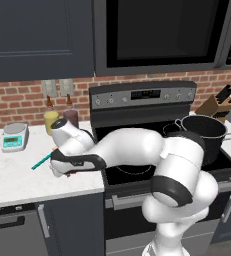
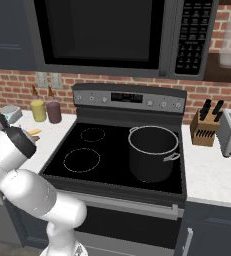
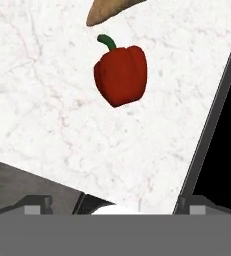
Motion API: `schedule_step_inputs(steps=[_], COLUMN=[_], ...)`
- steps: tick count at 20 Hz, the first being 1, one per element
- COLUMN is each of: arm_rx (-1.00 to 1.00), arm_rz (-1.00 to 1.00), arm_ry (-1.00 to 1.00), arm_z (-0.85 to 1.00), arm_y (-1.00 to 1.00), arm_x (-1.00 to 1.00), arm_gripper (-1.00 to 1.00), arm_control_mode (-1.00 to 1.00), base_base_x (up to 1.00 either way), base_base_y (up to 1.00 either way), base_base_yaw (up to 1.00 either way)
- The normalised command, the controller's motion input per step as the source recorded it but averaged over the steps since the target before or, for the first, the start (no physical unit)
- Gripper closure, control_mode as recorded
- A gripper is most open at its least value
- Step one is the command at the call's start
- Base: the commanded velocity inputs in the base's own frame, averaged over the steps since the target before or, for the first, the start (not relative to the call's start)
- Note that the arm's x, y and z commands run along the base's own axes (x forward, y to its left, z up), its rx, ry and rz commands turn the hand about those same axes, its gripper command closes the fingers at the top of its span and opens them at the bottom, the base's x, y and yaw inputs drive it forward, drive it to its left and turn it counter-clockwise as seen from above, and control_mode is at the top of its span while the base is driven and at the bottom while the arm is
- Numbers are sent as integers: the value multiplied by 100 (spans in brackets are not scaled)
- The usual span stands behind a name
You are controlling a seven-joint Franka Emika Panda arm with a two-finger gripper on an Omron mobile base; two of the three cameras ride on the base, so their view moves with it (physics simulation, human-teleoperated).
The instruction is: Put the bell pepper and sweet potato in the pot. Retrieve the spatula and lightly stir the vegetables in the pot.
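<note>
Red bell pepper (image 3: 121,75) lies on the white counter (image 3: 47,100) near its stove-side edge; sweet potato (image 3: 109,11) beside it is cut off. Fingers (image 3: 37,204) spread wide, empty.

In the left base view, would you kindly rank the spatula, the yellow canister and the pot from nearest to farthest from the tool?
Measured from the tool, low over the counter left of the stove:
1. spatula, just to its left on the counter.
2. yellow canister, behind it by the brick wall.
3. pot, far right on the stove.
</note>
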Motion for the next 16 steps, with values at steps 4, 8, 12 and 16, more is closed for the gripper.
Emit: schedule_step_inputs(steps=[4, 8, 12, 16], arm_rx=[-5, 0, 0, 0], arm_rz=[0, 0, 0, 0], arm_ry=[-6, -5, 0, 0], arm_z=[-19, -25, -31, -27], arm_y=[0, 0, 0, 0], arm_x=[54, 57, 46, 41], arm_gripper=[-100, -100, -100, -100], arm_control_mode=[-100, -100, -100, -100], base_base_x=[0, 0, 0, 0], base_base_y=[0, 0, 0, 0], base_base_yaw=[0, 0, 0, 0])
